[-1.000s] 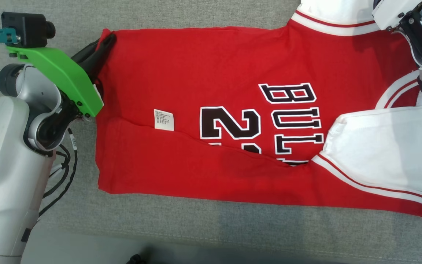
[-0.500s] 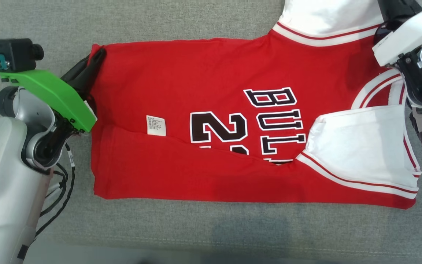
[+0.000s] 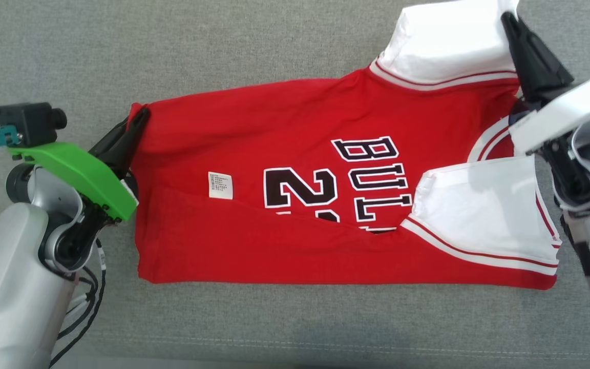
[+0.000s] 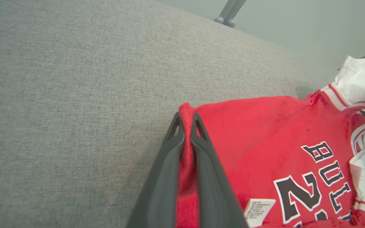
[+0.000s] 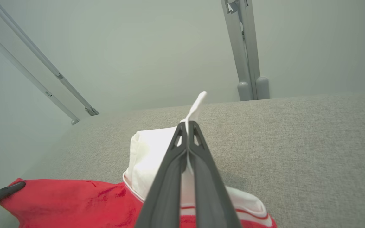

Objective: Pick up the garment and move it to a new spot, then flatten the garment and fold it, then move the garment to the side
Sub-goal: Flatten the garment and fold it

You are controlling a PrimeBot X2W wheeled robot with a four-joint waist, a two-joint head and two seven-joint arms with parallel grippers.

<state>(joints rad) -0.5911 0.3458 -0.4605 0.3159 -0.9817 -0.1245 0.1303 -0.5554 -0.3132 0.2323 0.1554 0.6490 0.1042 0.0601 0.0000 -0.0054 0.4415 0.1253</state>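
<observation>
Pinching garment (image 3: 285, 128) | left fingers (image 4: 208, 177): red corner | right fingers (image 5: 169, 177): white strap

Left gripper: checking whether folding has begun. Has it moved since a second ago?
Yes. Clamping the far corner of the red basketball jersey, the dark-fingered left gripper has come closer to the white care label, toward the robot.

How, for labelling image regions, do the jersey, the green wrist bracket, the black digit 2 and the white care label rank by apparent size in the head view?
1. jersey
2. green wrist bracket, though it sits nearer the camera, which flatters it
3. black digit 2
4. white care label
</observation>
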